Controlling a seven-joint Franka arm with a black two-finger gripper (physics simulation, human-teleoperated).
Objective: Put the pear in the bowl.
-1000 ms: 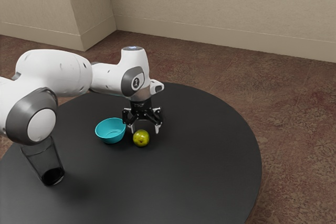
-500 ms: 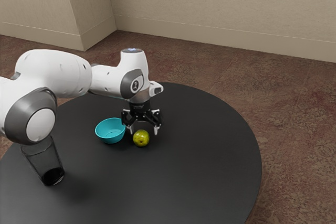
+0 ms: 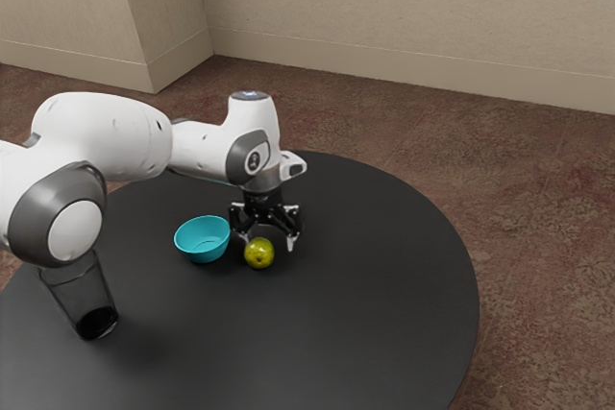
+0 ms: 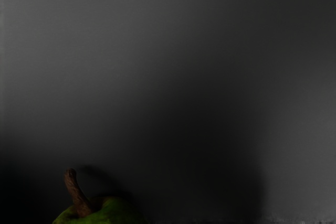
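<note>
Holds gripper [image 3: 267,244] open just beside the pear [image 3: 259,254], to the exterior view's right of bowl [image 3: 202,241] and glass [image 3: 94,322].

Beyond the far edge of the black worktop [image 3: 375,295], which has a rounded border, there stands a plain beige wall [image 3: 404,7], and one section of it comes forward at the exterior view's left. A smooth, pale baseboard [image 3: 404,72] follows its foot. The floor [image 3: 543,228] is reddish brown with a mottled pattern, and the light is rather soft.
</note>
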